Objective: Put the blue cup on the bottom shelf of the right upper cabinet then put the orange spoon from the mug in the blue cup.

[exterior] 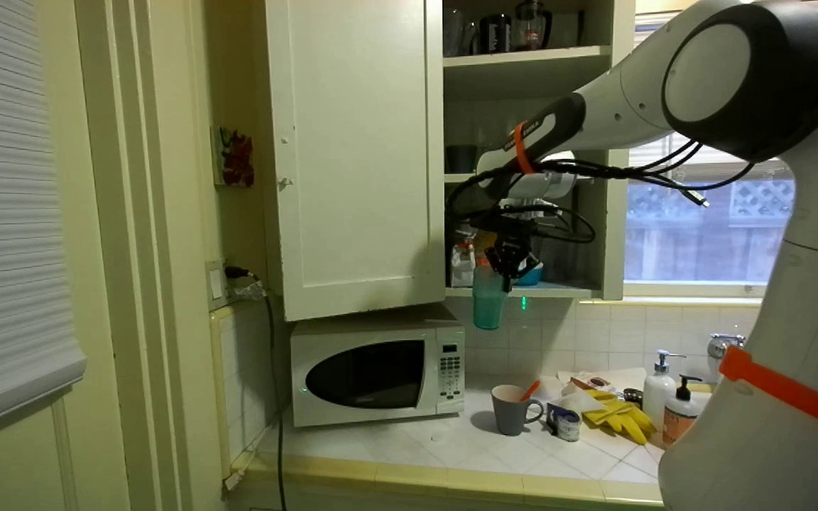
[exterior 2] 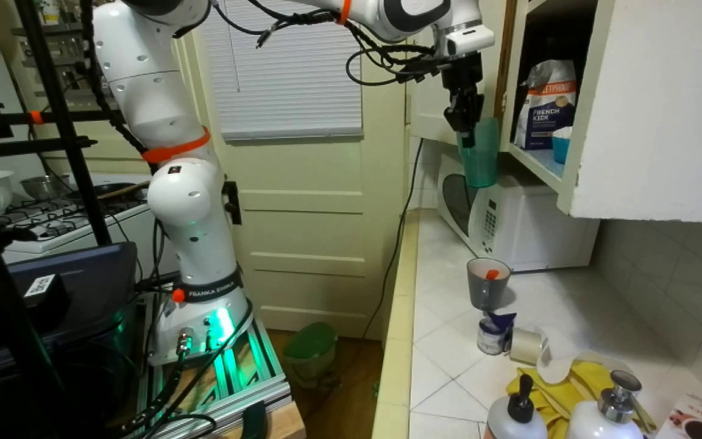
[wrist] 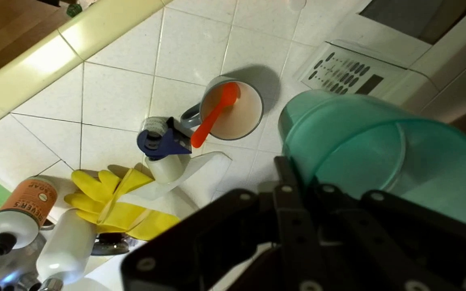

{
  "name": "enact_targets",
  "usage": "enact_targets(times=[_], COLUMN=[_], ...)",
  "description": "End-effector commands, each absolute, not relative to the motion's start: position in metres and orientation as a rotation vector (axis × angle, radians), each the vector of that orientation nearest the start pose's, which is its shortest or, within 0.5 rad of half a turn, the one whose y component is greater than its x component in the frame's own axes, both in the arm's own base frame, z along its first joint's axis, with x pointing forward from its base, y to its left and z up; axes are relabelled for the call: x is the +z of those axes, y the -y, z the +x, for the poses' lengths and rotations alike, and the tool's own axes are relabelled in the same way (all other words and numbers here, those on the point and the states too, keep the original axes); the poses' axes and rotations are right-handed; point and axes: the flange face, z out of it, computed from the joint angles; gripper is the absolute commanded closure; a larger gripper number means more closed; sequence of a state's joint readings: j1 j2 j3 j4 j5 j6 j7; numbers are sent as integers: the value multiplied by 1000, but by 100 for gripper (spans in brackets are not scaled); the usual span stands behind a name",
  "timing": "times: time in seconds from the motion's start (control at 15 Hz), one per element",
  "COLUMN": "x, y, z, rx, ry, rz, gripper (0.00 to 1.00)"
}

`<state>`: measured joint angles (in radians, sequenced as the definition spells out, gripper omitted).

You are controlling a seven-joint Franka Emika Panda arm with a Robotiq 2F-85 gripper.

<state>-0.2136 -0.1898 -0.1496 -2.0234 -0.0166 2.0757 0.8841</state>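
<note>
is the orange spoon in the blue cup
No, the wrist view shows the orange spoon in the grey mug on the counter, apart from the blue cup that the gripper holds.

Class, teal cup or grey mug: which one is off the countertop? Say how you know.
The teal cup: tall and handleless, it hangs with its wall pinched in the gripper. The short grey mug, orange spoon inside, stands on the countertop.
</note>
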Motion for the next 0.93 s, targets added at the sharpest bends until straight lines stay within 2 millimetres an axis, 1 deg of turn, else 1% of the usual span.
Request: enact_targets(times=[0.0, 0.07, 0.13, 0.4, 0.6, 0.87], x=[557, 557, 557, 573, 576, 588], y=[192, 192, 192, 201, 206, 213], z=[489, 489, 489, 485, 489, 491], rx=[-351, -351, -351, -382, -372, -383], ry=[-1772, -1772, -1772, -1786, -1796, -1822], rz=[-2478, -2478, -2478, -2454, -2439, -2398], gripper=[95, 95, 99, 99, 99, 99])
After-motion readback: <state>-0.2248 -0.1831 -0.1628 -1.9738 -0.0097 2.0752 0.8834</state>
